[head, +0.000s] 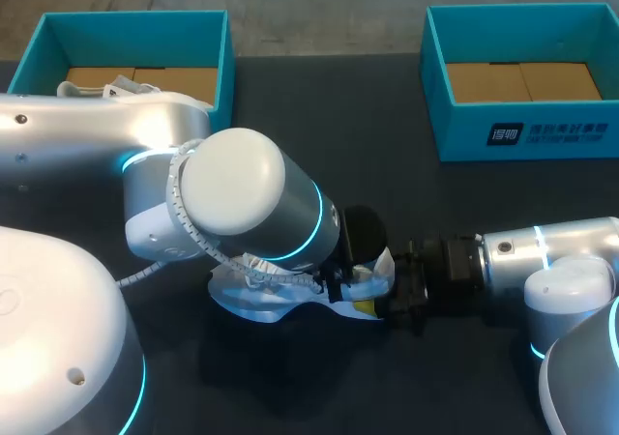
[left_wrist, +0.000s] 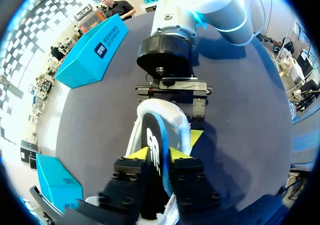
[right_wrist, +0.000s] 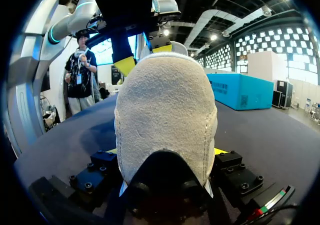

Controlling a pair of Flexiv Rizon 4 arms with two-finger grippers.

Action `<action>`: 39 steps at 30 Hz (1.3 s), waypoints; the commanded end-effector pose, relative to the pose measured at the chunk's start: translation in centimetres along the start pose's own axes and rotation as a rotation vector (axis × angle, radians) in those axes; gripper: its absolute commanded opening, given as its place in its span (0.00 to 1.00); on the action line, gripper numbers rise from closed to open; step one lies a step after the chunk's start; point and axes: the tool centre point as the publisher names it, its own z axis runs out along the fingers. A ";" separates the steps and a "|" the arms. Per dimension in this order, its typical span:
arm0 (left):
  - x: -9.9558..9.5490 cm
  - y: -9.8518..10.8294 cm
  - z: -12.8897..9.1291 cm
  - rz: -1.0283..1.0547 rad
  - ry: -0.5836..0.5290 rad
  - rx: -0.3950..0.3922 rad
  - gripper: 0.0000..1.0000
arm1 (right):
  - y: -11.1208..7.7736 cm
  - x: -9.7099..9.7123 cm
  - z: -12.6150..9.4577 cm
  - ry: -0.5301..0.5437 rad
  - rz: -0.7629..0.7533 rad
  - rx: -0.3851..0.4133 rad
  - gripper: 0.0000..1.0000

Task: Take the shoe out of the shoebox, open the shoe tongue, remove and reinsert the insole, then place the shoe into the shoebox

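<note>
Shoe [head: 259,302] sits on the dark table [head: 338,145], near the front middle, outside both boxes. It is white, with a pale suede end.

Left gripper [left_wrist: 157,154] comes down over the shoe. Its yellow tips are clamped from two sides on the upright black and blue insole, so it is grasping the insole.

Right gripper [right_wrist: 166,151] comes in low from the right, level with the table. The suede end sits between its fingers, with a yellow tip showing tight against each side, so it is gripping the shoe. Whether that end is toe or heel, cannot tell.

The two grippers are close together at the same end of the shoe, left above right. The rest of the shoe runs back under the left arm.

Far-left shoebox [head: 145,21] and far-right shoebox [head: 522,130], both teal and open, stand at the back of the table, well apart from the shoe.
</note>
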 end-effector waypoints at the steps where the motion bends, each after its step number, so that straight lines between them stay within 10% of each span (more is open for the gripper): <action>1: -0.2 -0.4 0.1 0.002 0.007 -0.002 0.00 | 0.0 0.2 0.2 -0.001 0.000 0.004 0.00; 39: -2.7 -1.2 -2.2 -0.068 0.157 0.111 0.00 | 0.0 0.2 0.2 -0.001 0.000 0.004 0.00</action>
